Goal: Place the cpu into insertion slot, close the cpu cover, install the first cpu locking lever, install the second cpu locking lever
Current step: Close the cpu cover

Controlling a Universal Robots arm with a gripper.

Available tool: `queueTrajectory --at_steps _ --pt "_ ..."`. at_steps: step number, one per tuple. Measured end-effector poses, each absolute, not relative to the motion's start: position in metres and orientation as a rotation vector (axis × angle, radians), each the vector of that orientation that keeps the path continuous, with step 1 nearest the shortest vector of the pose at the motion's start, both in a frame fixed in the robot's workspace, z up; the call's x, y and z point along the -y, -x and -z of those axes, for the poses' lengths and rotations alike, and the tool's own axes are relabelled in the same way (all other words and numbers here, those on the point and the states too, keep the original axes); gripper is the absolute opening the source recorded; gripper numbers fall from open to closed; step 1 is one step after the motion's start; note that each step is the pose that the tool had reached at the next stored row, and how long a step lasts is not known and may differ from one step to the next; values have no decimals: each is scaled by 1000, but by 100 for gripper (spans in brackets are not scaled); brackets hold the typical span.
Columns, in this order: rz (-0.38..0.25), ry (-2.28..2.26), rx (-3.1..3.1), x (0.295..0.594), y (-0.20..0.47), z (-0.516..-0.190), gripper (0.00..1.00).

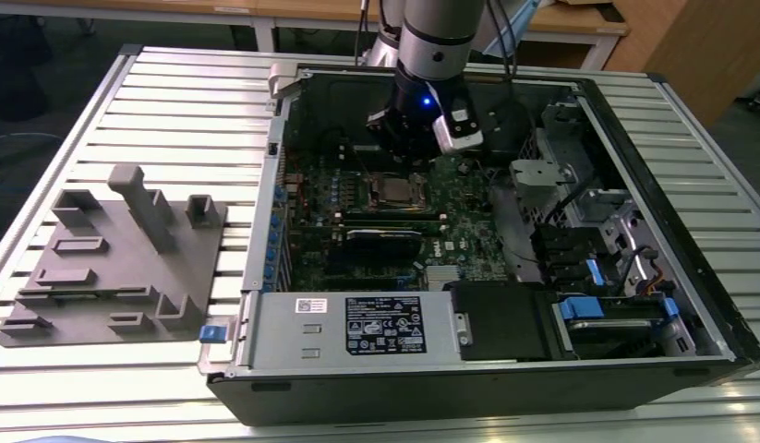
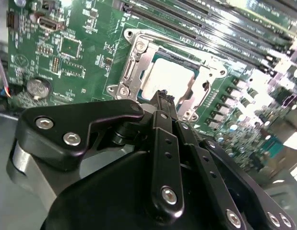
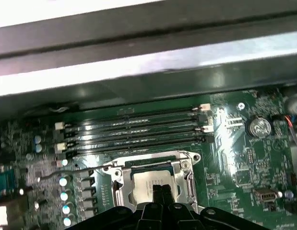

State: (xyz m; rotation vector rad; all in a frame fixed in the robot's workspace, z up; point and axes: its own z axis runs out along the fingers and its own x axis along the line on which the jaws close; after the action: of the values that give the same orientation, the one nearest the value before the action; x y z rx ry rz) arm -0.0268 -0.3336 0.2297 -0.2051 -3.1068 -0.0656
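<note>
In the exterior view my gripper (image 1: 404, 159) reaches down into the open computer case, just behind the insertion slot (image 1: 392, 190) on the green motherboard (image 1: 318, 231). Both wrist views show the cpu (image 2: 162, 76) (image 3: 149, 181), pale silver, lying in the slot. The cpu cover (image 2: 133, 64) (image 3: 187, 178) lies flat around it as a silvery frame. My gripper (image 2: 162, 96) (image 3: 161, 190) hovers shut over the near edge of the cpu, holding nothing. A thin wire locking lever (image 3: 78, 171) sticks out sideways from the socket.
Long black memory slots (image 3: 134, 128) run beside the socket. A coin battery (image 3: 257, 125) sits on the board. The case holds a power supply (image 1: 355, 323) and drive bays with blue tabs (image 1: 596, 309). A grey fixture block (image 1: 114, 258) lies on the table at the exterior view's left.
</note>
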Motion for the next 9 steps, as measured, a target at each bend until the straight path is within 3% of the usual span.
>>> queueTrajectory --at_steps 9 --pt "67 170 3114 334 27 -230 11"
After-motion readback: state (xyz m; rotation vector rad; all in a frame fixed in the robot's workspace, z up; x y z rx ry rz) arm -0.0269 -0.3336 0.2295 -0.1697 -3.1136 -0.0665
